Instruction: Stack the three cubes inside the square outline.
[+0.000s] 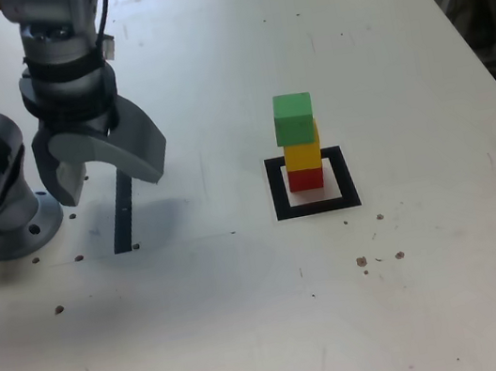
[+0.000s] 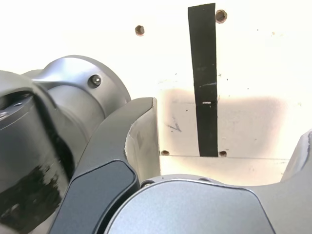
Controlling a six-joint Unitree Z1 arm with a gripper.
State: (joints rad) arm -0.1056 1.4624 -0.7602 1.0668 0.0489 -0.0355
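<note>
green cube (image 1: 294,119) caps yellow (image 1: 303,156) and red (image 1: 306,179) inside the square outline (image 1: 347,176); end effector (image 1: 113,177) gapes wide, empty; stacking appears complete.

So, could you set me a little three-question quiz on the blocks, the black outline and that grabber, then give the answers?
1. Multiple choice: which cube is on top of the stack?
A) red
B) green
C) yellow

2. True or false: the robot's gripper is holding a cube.

3. Fill in the blank: the red cube stands inside the black square outline, and the cube directly above it is ____.

Key: 1. B, the green cube. 2. False; its jaws are open with nothing between them. 3. Yellow.
</note>
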